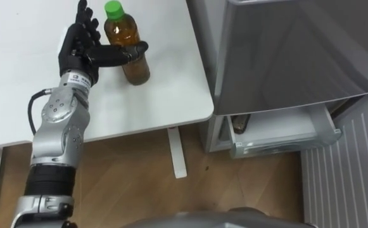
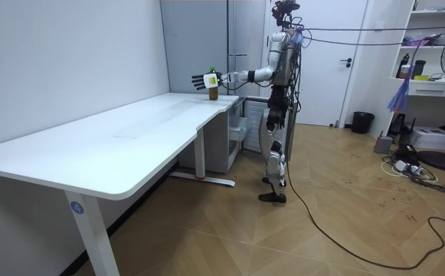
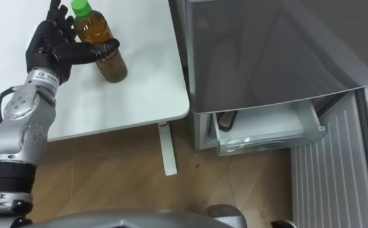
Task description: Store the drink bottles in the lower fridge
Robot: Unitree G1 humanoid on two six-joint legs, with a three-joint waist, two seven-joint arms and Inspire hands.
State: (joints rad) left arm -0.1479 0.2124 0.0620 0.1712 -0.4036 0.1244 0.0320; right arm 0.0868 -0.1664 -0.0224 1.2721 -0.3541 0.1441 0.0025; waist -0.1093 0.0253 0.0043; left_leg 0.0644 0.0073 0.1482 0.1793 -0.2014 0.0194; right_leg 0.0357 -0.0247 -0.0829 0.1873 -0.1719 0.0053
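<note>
A clear bottle of brown tea (image 1: 128,58) with a green cap stands upright near the right end of the white table (image 1: 19,82). My left hand (image 1: 80,45) is right beside it on its left, fingers straight and pointing up, thumb stretched across the bottle's front and touching it. The hand is open. To the right, the grey fridge (image 1: 285,57) has its lower drawer (image 1: 285,136) pulled out, with a dark bottle (image 1: 239,123) lying at its left end. In the room view I stand before the fridge, left arm reaching to the bottle (image 2: 214,92). My right hand (image 2: 271,115) hangs by my hip.
The table's rounded right edge ends close to the fridge, with a narrow strip of wooden floor (image 1: 190,177) between them. A white table leg (image 1: 176,152) stands below the edge. The open drawer juts out toward me.
</note>
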